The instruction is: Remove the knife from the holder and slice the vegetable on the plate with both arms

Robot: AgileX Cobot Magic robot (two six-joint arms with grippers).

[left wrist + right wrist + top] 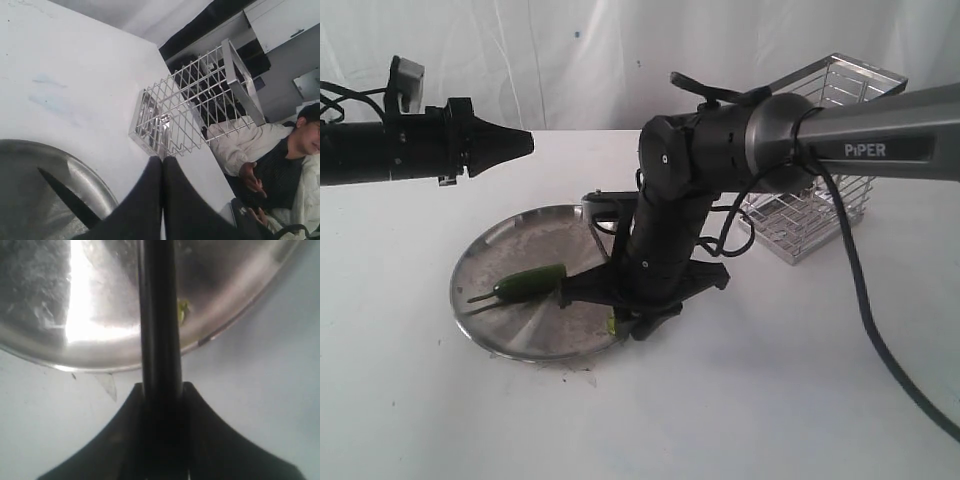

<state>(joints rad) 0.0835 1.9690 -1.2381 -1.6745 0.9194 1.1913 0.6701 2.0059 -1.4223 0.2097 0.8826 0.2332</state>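
The green chili pepper (528,283) lies on the steel plate (510,245), stem pointing left. My right gripper (620,300) reaches down at the plate's right edge, shut on the knife (582,287). In the right wrist view the black knife (159,315) runs from my right gripper (161,387) out over the plate (45,295). My left gripper (525,140) hovers shut and empty above the plate's far side. The left gripper (162,159) faces the wire-mesh holder (195,105), which looks empty. The holder (825,165) stands at the back right.
A small green scrap (183,310) lies on the plate near the knife. A dark pointed shape (65,195) crosses the plate (92,182); blade or reflection, I cannot tell. A seated person (295,145) is beyond the table's edge. A black cable (865,320) hangs from the right arm.
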